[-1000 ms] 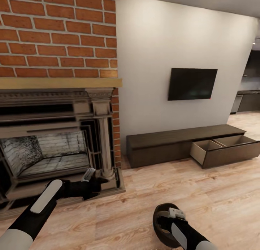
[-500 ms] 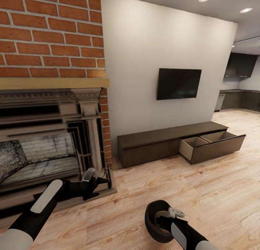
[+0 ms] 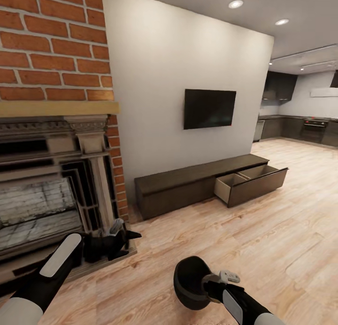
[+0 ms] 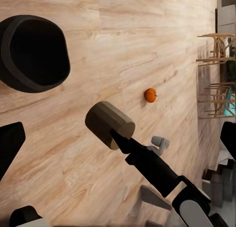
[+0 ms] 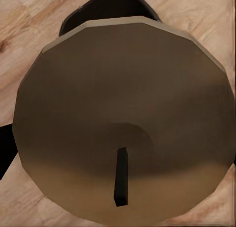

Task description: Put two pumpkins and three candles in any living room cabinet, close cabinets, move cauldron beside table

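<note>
One candle (image 5: 123,118) pinched in my right claw (image 4: 118,136); I'm carrying it, next into the open cabinet (image 3: 206,181) drawer ahead; left claw (image 3: 124,233) state unclear.

Cabinet, cauldron, one candle and one pumpkin

The long low dark-brown cabinet (image 3: 188,189) stands against the white wall; its right-hand drawer (image 3: 251,180) is pulled out, pale wood inside, and nothing can be seen in it from here. The black pot-bellied cauldron (image 3: 188,282) sits low over the wooden floor, its wide mouth facing up. A stubby beige-grey candle (image 4: 109,124) with a dark wick (image 5: 120,177) is held roughly upright above the floor, beside the cauldron (image 4: 33,52). A small orange pumpkin (image 4: 150,95) lies on the floorboards, well apart from both.
</note>
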Motion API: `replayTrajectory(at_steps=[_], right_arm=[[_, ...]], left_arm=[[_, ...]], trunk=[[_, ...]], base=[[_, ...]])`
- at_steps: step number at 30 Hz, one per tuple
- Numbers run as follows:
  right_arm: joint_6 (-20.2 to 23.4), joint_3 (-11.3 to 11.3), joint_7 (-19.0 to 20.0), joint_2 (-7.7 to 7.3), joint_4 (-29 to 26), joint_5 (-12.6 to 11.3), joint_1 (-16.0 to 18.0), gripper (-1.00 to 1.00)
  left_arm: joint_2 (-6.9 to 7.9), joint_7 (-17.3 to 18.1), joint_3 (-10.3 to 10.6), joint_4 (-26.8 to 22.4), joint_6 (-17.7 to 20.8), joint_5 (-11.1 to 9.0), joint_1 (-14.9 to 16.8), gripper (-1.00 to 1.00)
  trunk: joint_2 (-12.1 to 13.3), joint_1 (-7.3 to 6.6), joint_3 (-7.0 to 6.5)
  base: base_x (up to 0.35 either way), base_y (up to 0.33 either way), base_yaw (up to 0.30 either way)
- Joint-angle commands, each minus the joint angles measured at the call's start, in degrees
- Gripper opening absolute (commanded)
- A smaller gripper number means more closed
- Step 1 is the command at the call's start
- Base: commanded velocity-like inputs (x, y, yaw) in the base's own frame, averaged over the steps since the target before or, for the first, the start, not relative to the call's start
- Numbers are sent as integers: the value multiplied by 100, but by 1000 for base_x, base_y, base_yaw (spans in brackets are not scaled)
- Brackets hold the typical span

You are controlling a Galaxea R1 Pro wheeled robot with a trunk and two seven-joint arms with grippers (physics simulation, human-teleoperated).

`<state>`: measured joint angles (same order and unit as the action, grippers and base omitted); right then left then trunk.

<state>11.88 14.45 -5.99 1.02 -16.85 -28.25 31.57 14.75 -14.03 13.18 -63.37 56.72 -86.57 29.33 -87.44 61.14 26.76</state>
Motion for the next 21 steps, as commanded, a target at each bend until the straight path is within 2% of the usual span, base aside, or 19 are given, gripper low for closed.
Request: replayTrajectory(at_steps=[1, 6, 12, 21], right_arm=[[25, 50, -52, -3, -12, -49, 4, -100], [25, 50, -40, -5, -12, -49, 6, -100], [33, 42, 183, -5, -12, -49, 6, -100], [33, 41, 211, -5, -12, -49, 6, -100]], left_arm=[[8, -56, 7, -8, -1, -62, 2, 100], [10, -56, 1, -8, 1, -62, 2, 100], [10, -56, 0, -8, -3, -62, 2, 100], [10, -56, 0, -8, -2, -62, 2, 100]], trunk=[[-4, 0, 6], [-4, 0, 7], [-4, 0, 20], [-4, 0, 58]], base=[[0, 0, -290], [0, 0, -290], [0, 0, -289], [0, 0, -267]])
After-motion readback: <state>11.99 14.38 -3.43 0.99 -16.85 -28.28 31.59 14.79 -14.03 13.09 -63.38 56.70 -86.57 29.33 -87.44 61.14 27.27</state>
